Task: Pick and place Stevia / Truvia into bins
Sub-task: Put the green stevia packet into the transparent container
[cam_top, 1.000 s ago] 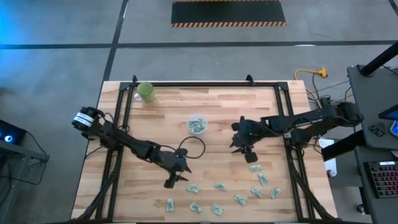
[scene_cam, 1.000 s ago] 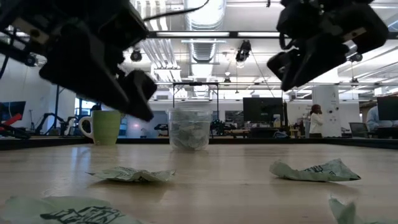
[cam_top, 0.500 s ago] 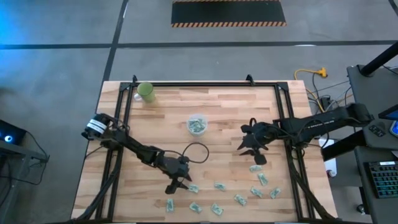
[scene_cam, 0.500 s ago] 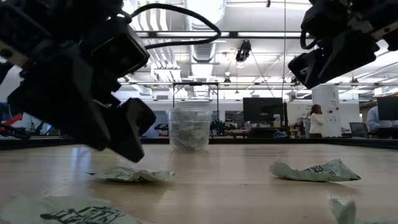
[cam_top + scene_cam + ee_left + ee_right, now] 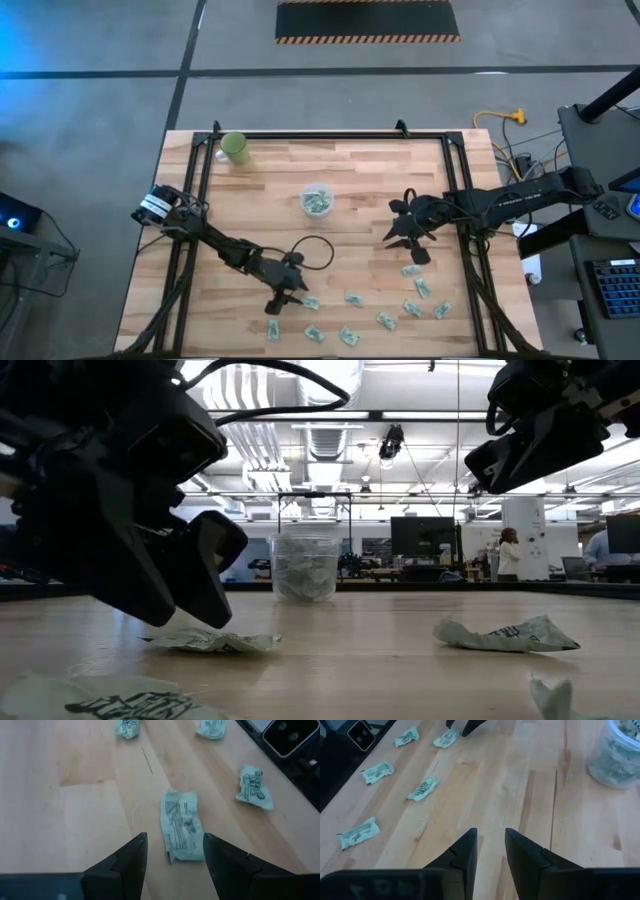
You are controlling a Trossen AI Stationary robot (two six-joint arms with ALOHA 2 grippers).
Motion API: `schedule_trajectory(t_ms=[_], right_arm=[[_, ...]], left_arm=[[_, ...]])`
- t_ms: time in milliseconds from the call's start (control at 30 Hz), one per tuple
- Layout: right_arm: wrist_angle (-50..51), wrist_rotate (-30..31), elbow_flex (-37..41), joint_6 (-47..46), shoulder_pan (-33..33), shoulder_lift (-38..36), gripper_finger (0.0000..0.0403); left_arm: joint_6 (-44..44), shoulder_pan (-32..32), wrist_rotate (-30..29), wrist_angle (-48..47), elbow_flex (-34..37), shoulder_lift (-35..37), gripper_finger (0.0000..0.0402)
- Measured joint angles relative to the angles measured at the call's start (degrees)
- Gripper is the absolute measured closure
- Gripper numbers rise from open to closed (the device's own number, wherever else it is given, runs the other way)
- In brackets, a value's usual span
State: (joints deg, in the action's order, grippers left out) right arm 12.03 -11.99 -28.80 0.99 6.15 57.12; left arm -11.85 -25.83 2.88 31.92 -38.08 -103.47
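Stevia packets [image 5: 350, 298] lie scattered along the near strip of the butcher-block table [image 5: 360, 190], a pale wood top in a black frame, with grey floor and a hazard-striped mat beyond it. At table height the room behind is an open workshop with ceiling ducts, monitors and a person standing far off.

The packets are small, flat, crumpled paper rectangles, pale green and white with dark print. More of them fill the clear cup [image 5: 317, 201] at mid-table; a green mug [image 5: 235, 147] stands at the far left corner.

My left gripper [image 5: 172, 852] hangs low with its fingers part open, and one packet [image 5: 181, 825] lies flat between the tips, its long axis running straight away from my wrist, along the gap.

My right gripper [image 5: 490, 850] hovers over bare wood right of the cup, fingers narrowed with a slim gap, holding nothing.
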Motion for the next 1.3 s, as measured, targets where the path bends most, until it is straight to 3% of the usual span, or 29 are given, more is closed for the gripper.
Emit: schedule_trajectory(t_ms=[400, 833, 1133, 1300], right_arm=[[-0.28, 0.0, 0.01, 0.02, 0.0, 0.0, 0.0321], [-0.37, 0.0, 0.0, 0.02, 0.0, 0.0, 0.0331], [-0.37, 0.0, 0.0, -0.61, 0.0, 0.0, 0.0331], [-0.37, 0.0, 0.0, -0.81, 0.0, 0.02, 0.0334]], left_arm=[[0.89, -0.81, -0.6, 0.73, 0.08, -1.82, 0.0239], [0.62, -0.77, -0.24, 0.26, 0.15, -1.8, 0.0395], [0.23, -0.81, 0.06, 0.22, 0.1, -1.82, 0.0376], [0.22, -0.82, -0.76, 0.2, 0.1, -1.81, 0.0397]])
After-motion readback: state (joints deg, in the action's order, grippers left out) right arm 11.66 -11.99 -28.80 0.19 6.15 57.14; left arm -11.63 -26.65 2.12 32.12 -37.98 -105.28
